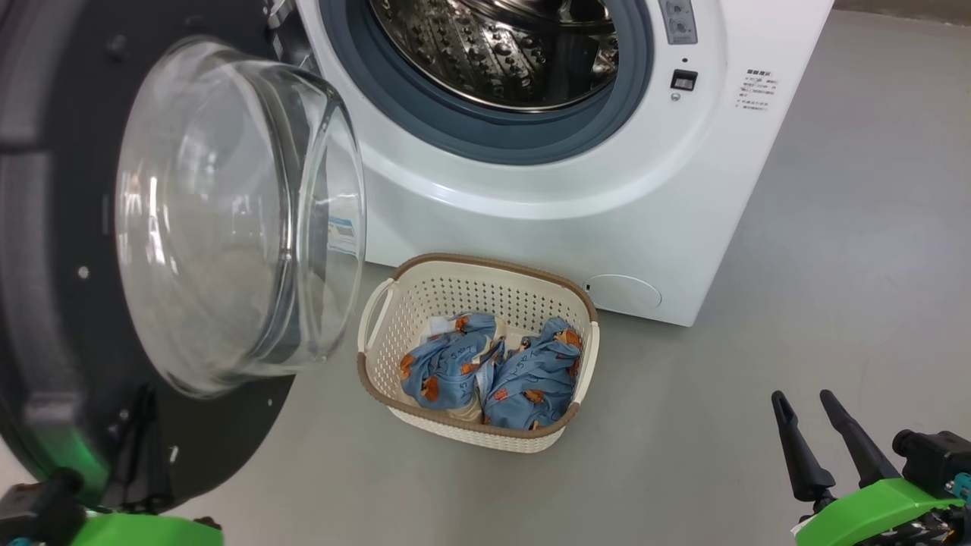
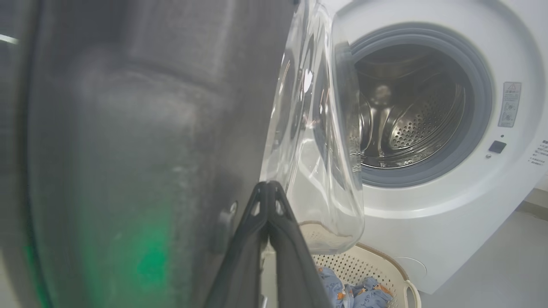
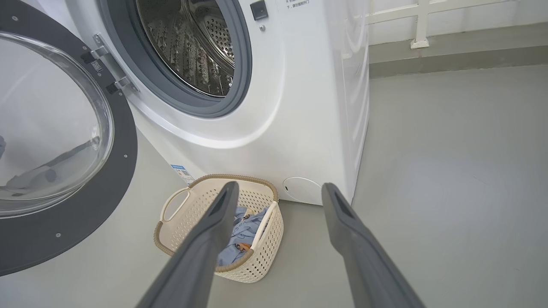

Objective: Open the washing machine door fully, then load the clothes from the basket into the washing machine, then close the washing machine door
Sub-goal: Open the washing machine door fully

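- The left gripper (image 2: 268, 188) is being held clenched on nothing, its fingers lying along the inner face of the door (image 1: 227, 227). Whether the black ring is being touched cannot be told.
- The right gripper (image 1: 802, 397) is being kept released, jaws wide and empty, above the floor (image 1: 721, 394) to the right of the basket (image 1: 470, 262).
- The door is being seen swung far out to the left, so the opening step is being judged all but finished. Loading is being taken as the step coming next.
- The basket is being found on the floor just before the washer (image 1: 607, 227), with the clothes (image 1: 493, 371) lying bunched inside it, below the rim.
- The next move is being judged to call for the right gripper being carried left, lowered inside the rim and closed on one garment.
- Edges are being noted: the door's glass bulge is hanging near the basket's left handle (image 1: 377, 311), and the grey seal (image 1: 485, 136) is ringing the drum (image 1: 501, 53) — a lip to be cleared.
- Open room is being offered on the right — floor only.
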{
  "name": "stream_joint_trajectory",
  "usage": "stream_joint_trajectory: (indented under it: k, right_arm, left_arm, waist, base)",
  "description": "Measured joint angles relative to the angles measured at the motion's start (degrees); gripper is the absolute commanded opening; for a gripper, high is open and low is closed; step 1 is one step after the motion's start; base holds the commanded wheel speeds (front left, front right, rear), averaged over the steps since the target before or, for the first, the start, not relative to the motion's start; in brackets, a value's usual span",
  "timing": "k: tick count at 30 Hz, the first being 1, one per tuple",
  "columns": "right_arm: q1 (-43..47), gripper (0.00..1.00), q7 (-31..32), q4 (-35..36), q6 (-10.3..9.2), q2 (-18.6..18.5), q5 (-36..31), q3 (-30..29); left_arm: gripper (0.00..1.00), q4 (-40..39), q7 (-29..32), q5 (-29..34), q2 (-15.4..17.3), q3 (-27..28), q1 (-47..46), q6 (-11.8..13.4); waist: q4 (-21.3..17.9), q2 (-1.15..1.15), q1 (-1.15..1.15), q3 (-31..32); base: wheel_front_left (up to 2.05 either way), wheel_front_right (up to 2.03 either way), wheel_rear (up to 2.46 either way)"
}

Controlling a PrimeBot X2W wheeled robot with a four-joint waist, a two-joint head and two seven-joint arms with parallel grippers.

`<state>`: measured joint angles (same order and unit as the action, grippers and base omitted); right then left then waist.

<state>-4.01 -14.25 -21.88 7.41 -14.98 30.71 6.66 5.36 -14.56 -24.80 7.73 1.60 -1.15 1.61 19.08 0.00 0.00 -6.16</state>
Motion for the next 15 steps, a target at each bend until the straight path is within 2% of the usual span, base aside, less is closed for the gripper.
stream_joint_trajectory:
  k: [15]
  right_arm:
    - [-0.1,1.00,0.0,0.5,0.00,-0.1,-3.4,-1.8]
  left_arm:
    - [0.00,4.4,-0.1,1.4,1.9,6.5,-3.8,-0.4]
  waist:
    - [-0.3,0.00,0.00,-1.9]
  base:
    - [0.00,0.00,0.00]
